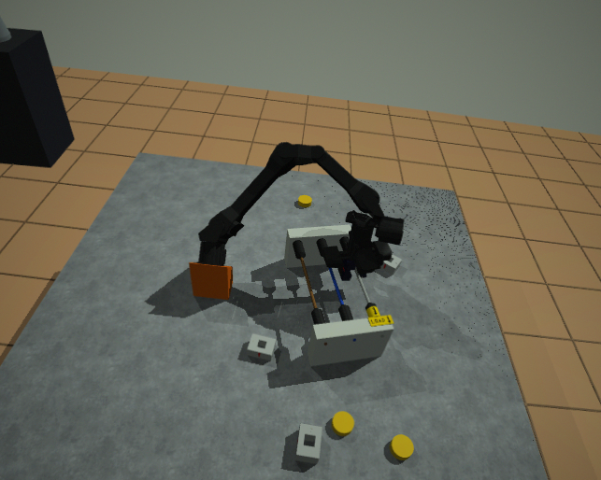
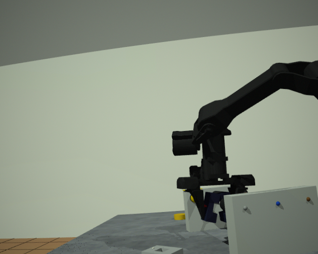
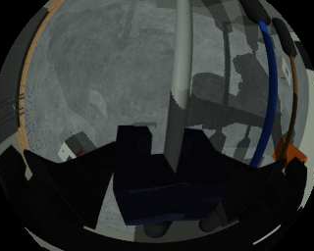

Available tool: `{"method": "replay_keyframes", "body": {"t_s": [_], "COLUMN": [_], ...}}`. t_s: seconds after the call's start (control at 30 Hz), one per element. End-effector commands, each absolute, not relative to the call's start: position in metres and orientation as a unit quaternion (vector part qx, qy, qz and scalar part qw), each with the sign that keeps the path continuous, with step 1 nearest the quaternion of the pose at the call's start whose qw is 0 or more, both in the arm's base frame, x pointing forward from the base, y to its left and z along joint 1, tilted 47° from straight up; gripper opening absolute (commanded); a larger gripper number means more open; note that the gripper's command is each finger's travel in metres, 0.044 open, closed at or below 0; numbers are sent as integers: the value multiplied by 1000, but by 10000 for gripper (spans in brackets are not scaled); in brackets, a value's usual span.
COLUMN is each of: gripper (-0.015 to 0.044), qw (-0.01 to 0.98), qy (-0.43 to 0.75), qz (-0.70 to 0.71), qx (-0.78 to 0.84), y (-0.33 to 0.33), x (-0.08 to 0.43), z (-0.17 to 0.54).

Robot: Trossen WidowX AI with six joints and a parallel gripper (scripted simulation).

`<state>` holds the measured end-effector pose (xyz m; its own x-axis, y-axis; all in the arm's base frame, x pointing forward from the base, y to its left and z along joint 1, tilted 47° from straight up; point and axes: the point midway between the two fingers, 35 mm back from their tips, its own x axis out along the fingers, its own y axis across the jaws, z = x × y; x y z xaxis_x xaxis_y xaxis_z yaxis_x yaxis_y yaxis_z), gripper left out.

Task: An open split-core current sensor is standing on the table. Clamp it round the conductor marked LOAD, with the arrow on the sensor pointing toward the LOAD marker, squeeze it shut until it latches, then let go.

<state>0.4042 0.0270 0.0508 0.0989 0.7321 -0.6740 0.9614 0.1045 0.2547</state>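
Note:
My gripper is shut on the dark navy split-core sensor, one finger on each side. The sensor is up at the height of the conductors. The grey LOAD conductor runs into the slot between its two halves. In the exterior view the halves still show a gap at their lower ends. The yellow LOAD marker is on the near block's top edge. A little red shows on the sensor, but I cannot tell which way its arrow points.
The blue conductor and brown conductor run alongside, between the near white block and far white block. White square-holed pieces and yellow discs lie around.

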Motion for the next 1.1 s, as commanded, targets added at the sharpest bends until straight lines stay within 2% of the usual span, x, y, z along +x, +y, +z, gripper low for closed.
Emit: {"method": "replay_keyframes", "body": {"t_s": [0.0,0.47,1.0,1.07], "gripper": [0,0,0,53], "qw": [357,367,367,367], "qy": [651,581,582,582], "qz": [-160,-124,-127,-127], "qx": [651,716,714,714], "y": [27,16,16,16], "x": [404,404,404,404], "z": [51,60,57,57]}}
